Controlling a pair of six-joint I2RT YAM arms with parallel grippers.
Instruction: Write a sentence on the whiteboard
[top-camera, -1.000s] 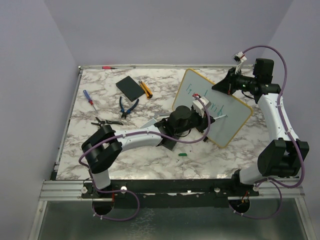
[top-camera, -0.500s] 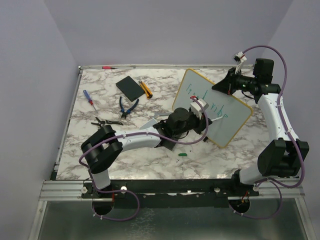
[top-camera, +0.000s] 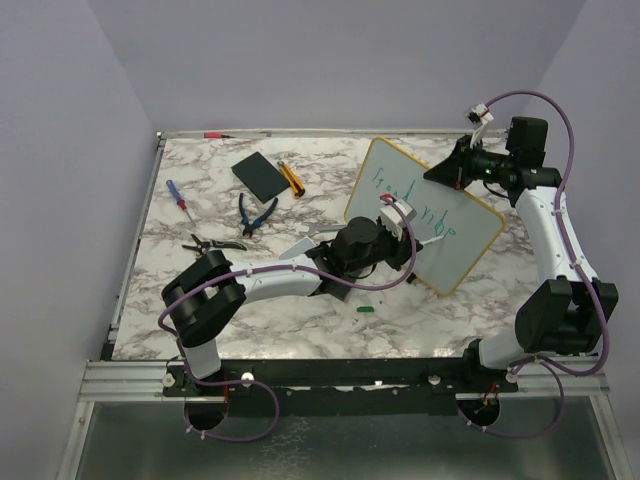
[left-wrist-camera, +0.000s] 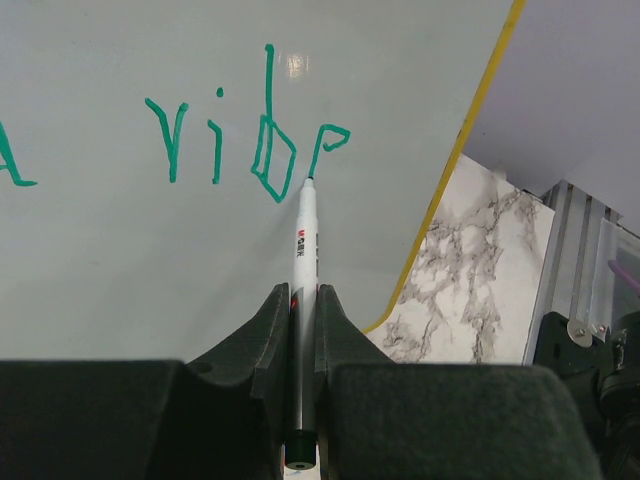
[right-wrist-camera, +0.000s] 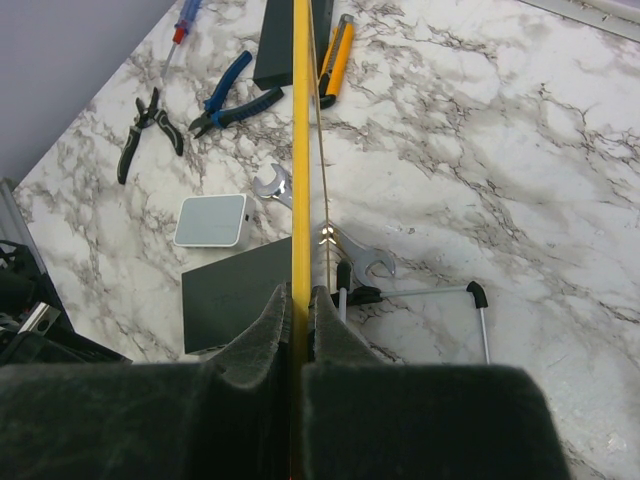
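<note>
While the left gripper (left-wrist-camera: 303, 300) clamps a marker (left-wrist-camera: 305, 230), its tip on the whiteboard (left-wrist-camera: 150, 260), the sentence (left-wrist-camera: 215, 150) looks only partly written in green. Further off, the right gripper (right-wrist-camera: 297, 300) pinches the board's yellow rim, propping it tilted over the table's right side.

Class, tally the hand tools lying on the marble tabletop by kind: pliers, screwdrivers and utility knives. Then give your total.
Pliers: 2
Screwdrivers: 1
Utility knives: 1
Total: 4
</note>
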